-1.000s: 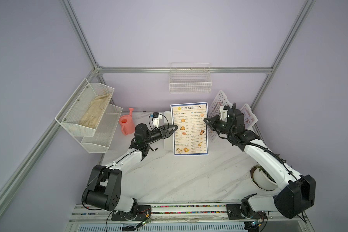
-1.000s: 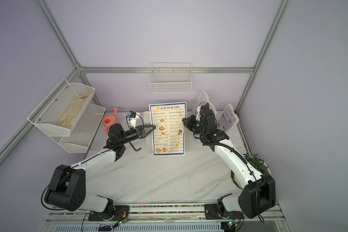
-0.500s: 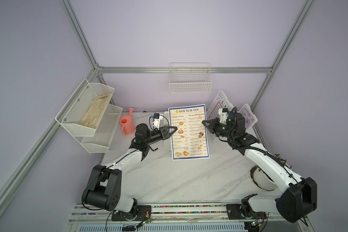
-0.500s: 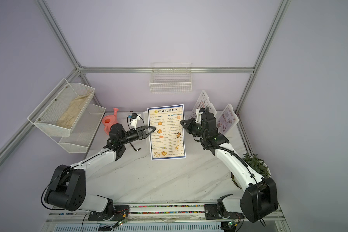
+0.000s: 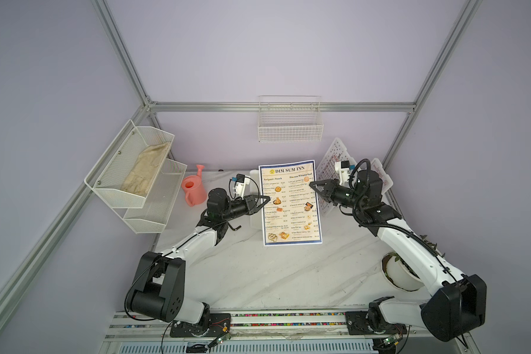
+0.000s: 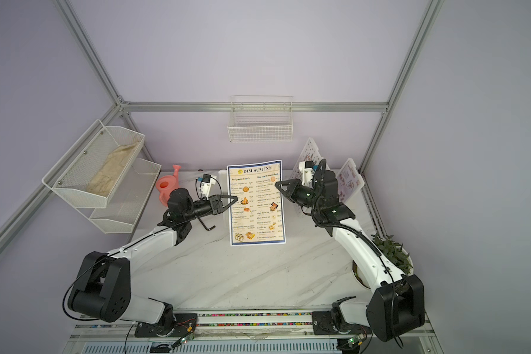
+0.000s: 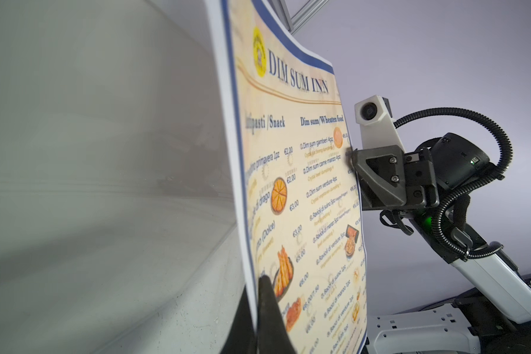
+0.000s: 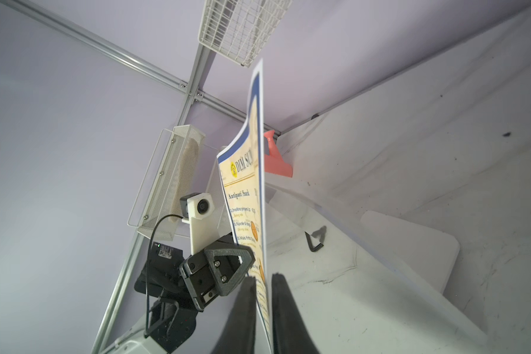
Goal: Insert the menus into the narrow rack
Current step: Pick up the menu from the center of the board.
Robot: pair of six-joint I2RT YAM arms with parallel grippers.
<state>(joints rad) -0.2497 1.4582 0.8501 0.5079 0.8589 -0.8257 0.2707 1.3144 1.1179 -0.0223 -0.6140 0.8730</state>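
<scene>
The dark-bordered "DIM SUM INN" menu (image 5: 288, 202) (image 6: 255, 202) stands upright above the table between both arms. My left gripper (image 5: 269, 199) (image 7: 256, 282) is shut on its left edge. My right gripper (image 5: 311, 184) (image 8: 262, 277) straddles the right edge, jaws slightly apart, with a gap beside the sheet. The narrow wire rack (image 5: 290, 128) (image 6: 259, 128) hangs on the back wall above the menu. The white sheet edged with coloured dots (image 5: 330, 156) and a small card (image 5: 380, 174) lean at the back right, behind the right arm.
A pink watering can (image 5: 192, 191) stands at the back left, below a two-tier mesh shelf (image 5: 135, 177) holding a cloth. A black hex key (image 6: 207, 225) lies under the left wrist. A potted plant (image 5: 402, 272) sits by the right arm's base.
The left gripper has closed on the menu's left edge. The right gripper's jaws have eased apart. The menu has shifted slightly down in the overhead views.
</scene>
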